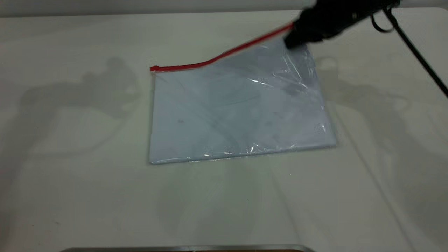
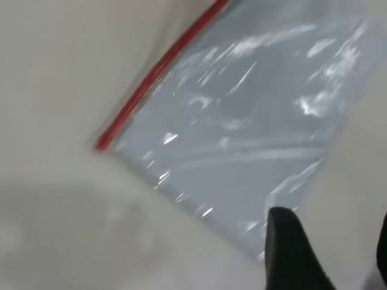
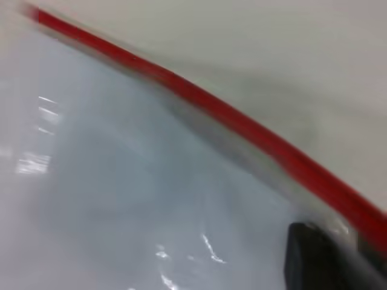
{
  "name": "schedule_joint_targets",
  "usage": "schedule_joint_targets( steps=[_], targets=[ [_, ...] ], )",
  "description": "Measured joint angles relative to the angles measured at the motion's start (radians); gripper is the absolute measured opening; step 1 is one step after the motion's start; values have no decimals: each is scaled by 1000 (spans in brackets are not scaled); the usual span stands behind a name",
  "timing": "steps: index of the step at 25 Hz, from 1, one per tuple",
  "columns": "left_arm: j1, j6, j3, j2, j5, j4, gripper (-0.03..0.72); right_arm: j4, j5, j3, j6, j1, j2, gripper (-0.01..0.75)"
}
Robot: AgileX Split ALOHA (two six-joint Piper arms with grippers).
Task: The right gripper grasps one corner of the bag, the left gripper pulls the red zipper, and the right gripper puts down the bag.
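The flat rectangular clear plastic bag (image 1: 238,108), with pale bluish-white sheets showing through it, lay near the middle of the off-white surface (image 1: 70,196), toward the far edge. Most of it rested flat. The thin bright red zipper (image 1: 217,57) ran along its far long edge, flat at the end toward the surface's left edge and rising off the surface toward the far right corner.

The right claw (image 1: 292,36), black with a long black braided cable (image 1: 416,52) trailing from it toward the right edge, was opening at the corner of the bag (image 1: 288,33) where the red strip ended, with that corner lifted. The plastic below the claw was creased and caught the light. In the right wrist view a dark finger (image 3: 314,260) sat against the clear plastic just beside the red strip.

The left claw (image 2: 329,254) did not show in the exterior view. Its wrist view showed two dark fingers (image 2: 290,248) set apart with a clear gap between them, holding nothing, above the bag near a plain clear edge, well apart from the red strip's end (image 2: 104,144).
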Motion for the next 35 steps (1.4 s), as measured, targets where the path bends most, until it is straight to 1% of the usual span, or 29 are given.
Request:
schedule_joint_targets(
  steps=[2, 5, 6, 7, 8, 10, 11, 13, 16, 17, 18, 19, 22, 24, 27, 29, 31, 33, 35],
  targets=[
    [-1, -1, 0, -48, 32, -63, 415, -37, -118, 9, 26, 0, 5, 322],
    [-16, -5, 1, -117, 72, -137, 415, -48, -303, 31, 117, 0, 1, 459],
    [-26, -14, 1, -142, 72, -154, 415, -39, -334, 42, 157, 0, 0, 491],
    [-39, -27, 1, -164, 72, -171, 415, -32, -342, 53, 192, -4, -7, 522],
    [-55, -44, 2, -189, 72, -184, 415, -29, -323, 68, 218, -5, -19, 544],
    [-88, -80, 2, -247, 72, -192, 416, -28, -212, 89, 256, -7, -51, 561],
    [-107, -103, 2, -272, 72, -189, 415, -37, -109, 93, 271, -7, -71, 562],
    [-141, -162, 2, -334, 72, -159, 416, -57, 135, 91, 286, -7, -104, 560],
    [-190, -275, 2, -422, 72, -61, 416, -105, 564, 84, 296, -3, -138, 540],
    [-206, -314, 2, -451, 72, -25, 416, -128, 658, 82, 306, 0, -145, 532],
    [-221, -364, 3, -476, 72, 21, 416, -157, 726, 78, 333, 3, -157, 523],
    [-237, -417, 4, -505, 72, 69, 416, -185, 757, 77, 373, 4, -173, 515],
    [-281, -576, 4, -586, 72, 195, 416, -348, 781, 74, 587, 3, -241, 494],
    [-312, -675, 6, -640, 72, 257, 416, -500, 790, 74, 730, 3, -298, 480],
    [-352, -773, 42, -726, 72, 337, 416, -733, 803, 74, 941, 3, -404, 454],
    [-366, -812, 105, -790, 72, 381, 416, -871, 810, 74, 1074, 3, -476, 437],
    [-369, -843, 188, -865, 72, 418, 416, -960, 817, 74, 1171, 3, -556, 421],
    [-369, -869, 297, -938, 72, 460, 416, -1010, 821, 85, 1238, 3, -659, 412],
    [-369, -897, 406, -1021, 72, 500, 416, -1028, 824, 116, 1267, 3, -766, 411]
  ],
)
